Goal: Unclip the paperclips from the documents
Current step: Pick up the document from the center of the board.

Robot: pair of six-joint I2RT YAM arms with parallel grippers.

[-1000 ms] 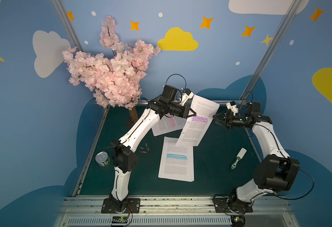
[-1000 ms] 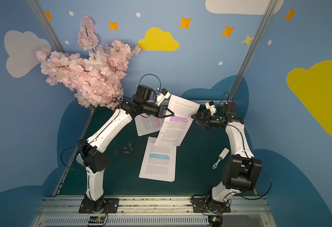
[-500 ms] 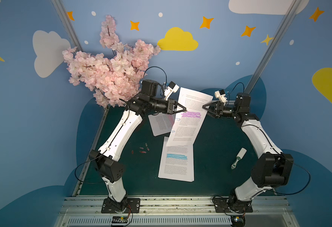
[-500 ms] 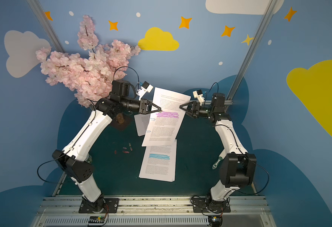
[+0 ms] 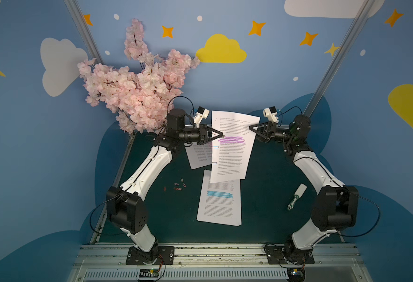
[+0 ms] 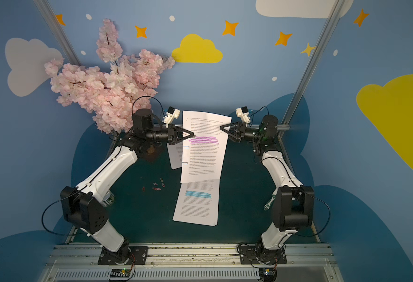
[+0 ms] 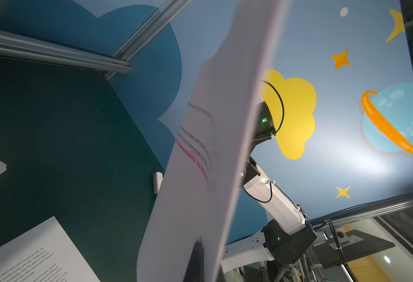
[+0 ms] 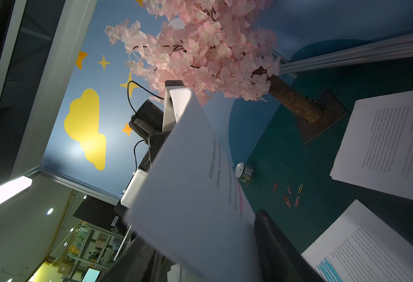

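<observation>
My left gripper (image 5: 222, 135) (image 6: 193, 135) is shut on the left edge of a purple-banded document (image 5: 232, 151) (image 6: 204, 151), which hangs in the air above the table. Two blue paperclips (image 5: 215, 147) (image 5: 214, 163) sit on that left edge below the grip. My right gripper (image 5: 251, 129) (image 8: 200, 244) is open, its fingers (image 8: 273, 244) on either side of the sheet's right edge. A blue-banded document (image 5: 220, 197) and another document (image 5: 199, 156) lie flat. Several loose paperclips (image 5: 177, 185) (image 8: 288, 195) lie on the green table.
A pink blossom tree (image 5: 137, 90) on a dark base stands at the back left. A small tin can (image 8: 244, 172) sits near the left arm's base. A white-handled tool (image 5: 297, 199) lies by the right arm. Metal rails (image 5: 322, 85) frame the table.
The left arm has lifted the purple-banded document higher and leftward. The right gripper has risen to the sheet's right edge, and its jaws have narrowed around it.
</observation>
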